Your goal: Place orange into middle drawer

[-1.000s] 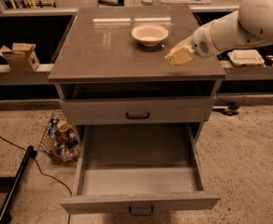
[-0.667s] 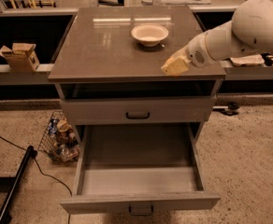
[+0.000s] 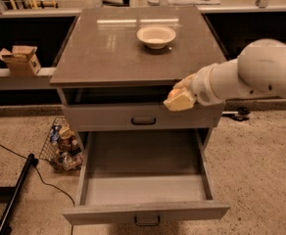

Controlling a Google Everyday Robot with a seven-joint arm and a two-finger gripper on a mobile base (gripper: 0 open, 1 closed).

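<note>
**Above the open drawer, the orange has left the worktop**

Nearest to the camera, the middle drawer [image 3: 143,187] stands pulled fully out, and its grey inside is bare. Just above and behind it, the pincer [image 3: 181,101] hangs in front of the upper drawer front [image 3: 108,117], near its right end. It is closed around the orange [image 3: 175,91], of which only a small patch shows at the top. One second ago this pincer was over the right part of the worktop [image 3: 108,48]; now it is past the front edge and lower. I judge the carry almost done: it remains to come forward and down over the drawer, then to release. Farther back, the white bowl [image 3: 156,35] sits on the worktop as before.
</note>
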